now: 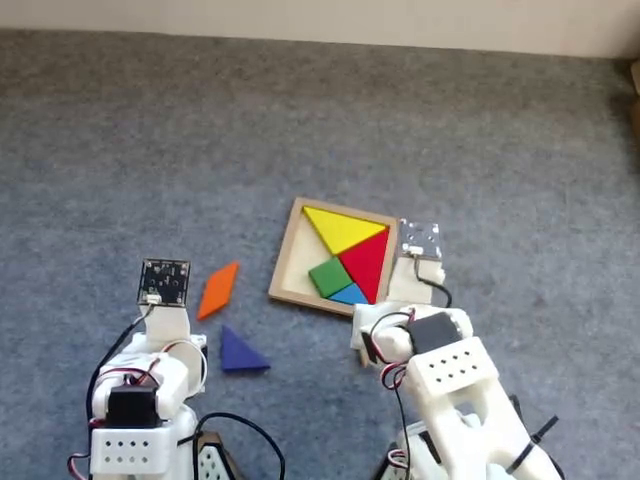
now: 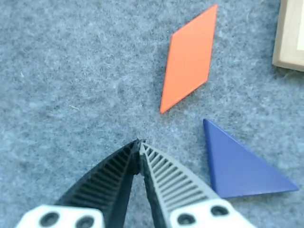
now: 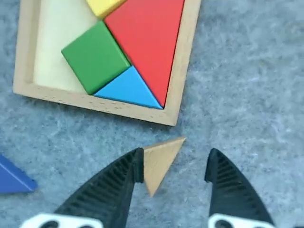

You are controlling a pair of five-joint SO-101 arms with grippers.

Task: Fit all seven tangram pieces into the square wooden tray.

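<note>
The square wooden tray (image 3: 179, 61) lies on fuzzy grey carpet (image 1: 150, 130) holding 4 smooth pieces: yellow triangle (image 1: 340, 230), red triangle (image 3: 147, 42), green square (image 3: 95, 57), light-blue triangle (image 3: 128, 90). The right gripper (image 3: 175, 152), its ribbed jaws wide, straddles a tan wooden triangle (image 3: 159, 161) that touches 1 finger. The left gripper (image 2: 139, 142) is pinched together, empty, near the orange parallelogram (image 2: 188, 59) and dark blue triangle (image 2: 237, 166).

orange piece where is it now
High view: the orange piece lies left of the tray, with the dark blue triangle close beside it.
</note>
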